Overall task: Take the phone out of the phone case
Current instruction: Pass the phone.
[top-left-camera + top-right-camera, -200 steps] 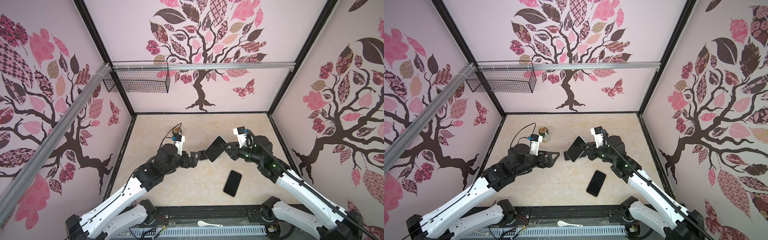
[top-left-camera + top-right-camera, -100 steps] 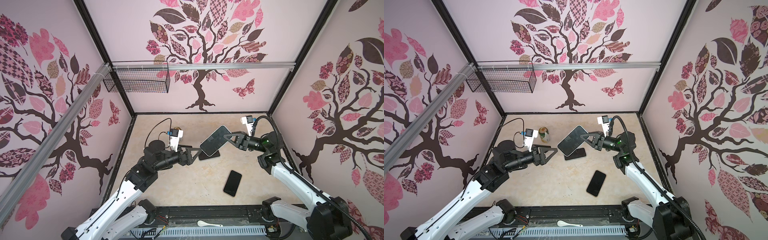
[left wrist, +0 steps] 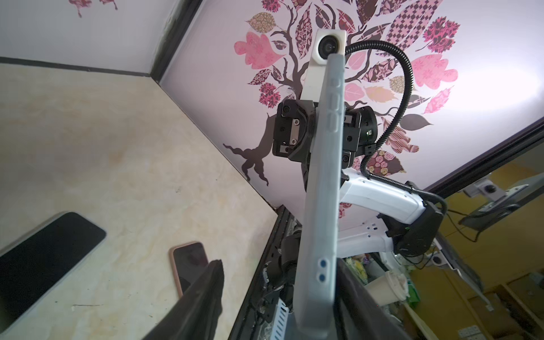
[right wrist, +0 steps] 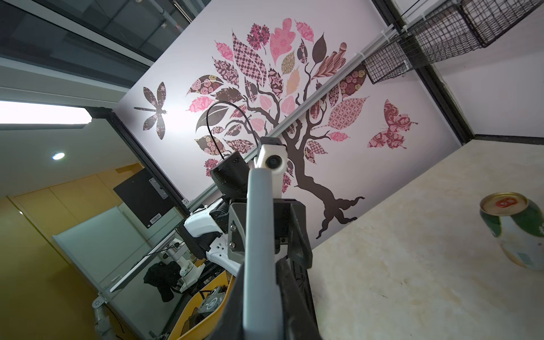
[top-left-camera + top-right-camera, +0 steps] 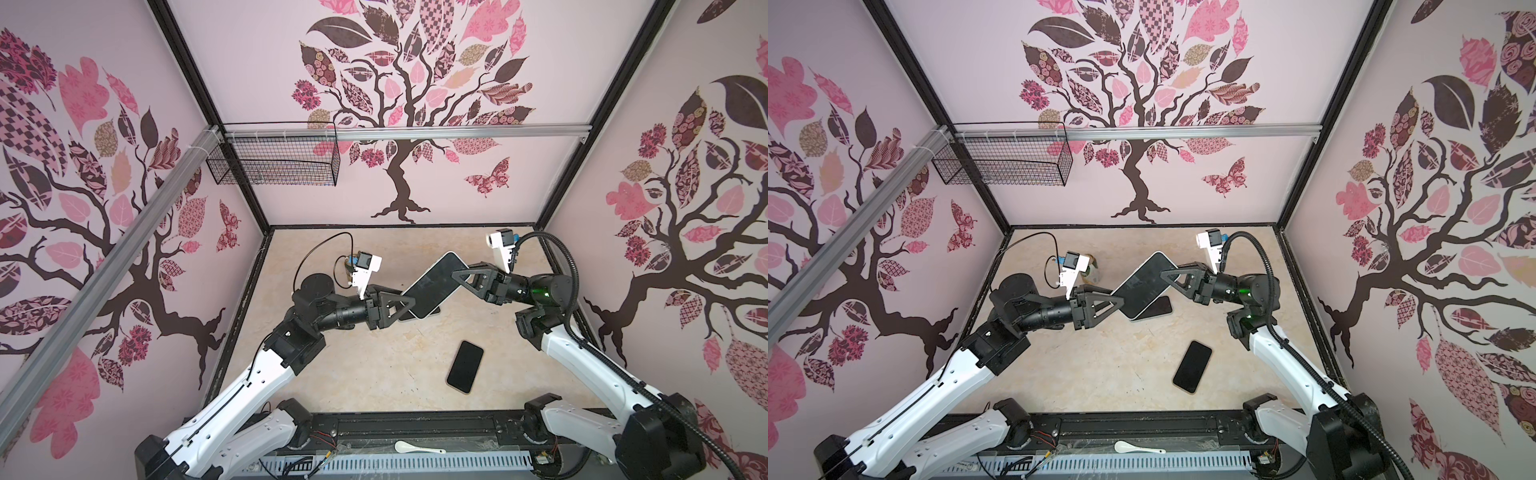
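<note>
Counter (image 5: pixel 374 374): beige, marble-patterned surface. Drink can (image 4: pixel 515 229): green and white with a gold top and red tab, standing on the counter near its back left. Wire basket (image 5: pixel 274 162): black, hung from the aluminium rail (image 5: pixel 457 132) on the back wall. Spoon (image 5: pixel 417 448): white, lying on the black frame just before the counter's near edge. Walls: tree decals (image 5: pixel 399 104) and butterfly decals (image 5: pixel 488 178)
</note>
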Robot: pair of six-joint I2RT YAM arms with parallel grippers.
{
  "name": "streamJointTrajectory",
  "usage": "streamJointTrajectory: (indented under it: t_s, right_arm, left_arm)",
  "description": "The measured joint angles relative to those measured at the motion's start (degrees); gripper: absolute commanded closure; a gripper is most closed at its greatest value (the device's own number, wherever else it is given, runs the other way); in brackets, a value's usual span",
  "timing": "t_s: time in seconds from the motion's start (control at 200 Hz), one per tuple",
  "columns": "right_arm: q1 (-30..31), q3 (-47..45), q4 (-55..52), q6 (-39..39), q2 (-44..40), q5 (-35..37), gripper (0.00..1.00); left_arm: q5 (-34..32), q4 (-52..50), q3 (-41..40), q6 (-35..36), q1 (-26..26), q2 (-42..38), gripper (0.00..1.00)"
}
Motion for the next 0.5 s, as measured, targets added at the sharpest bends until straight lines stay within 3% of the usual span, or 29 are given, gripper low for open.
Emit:
streamJointTrajectory:
  t_s: [0.175,0.5]
  right_arm:
    - [0.17,0.0,4.02,3.76,0.5,1.29,1.0]
    - [1.18,-1.01,5.62,4.98,0.79,2.25,1.0]
  left_arm:
    - [2.25,1.95,0.02,-0.09,-0.42,-0.35,0.58]
    - [2.8,3.76,0.0,-0.42,-1.2,-0.74,0.67]
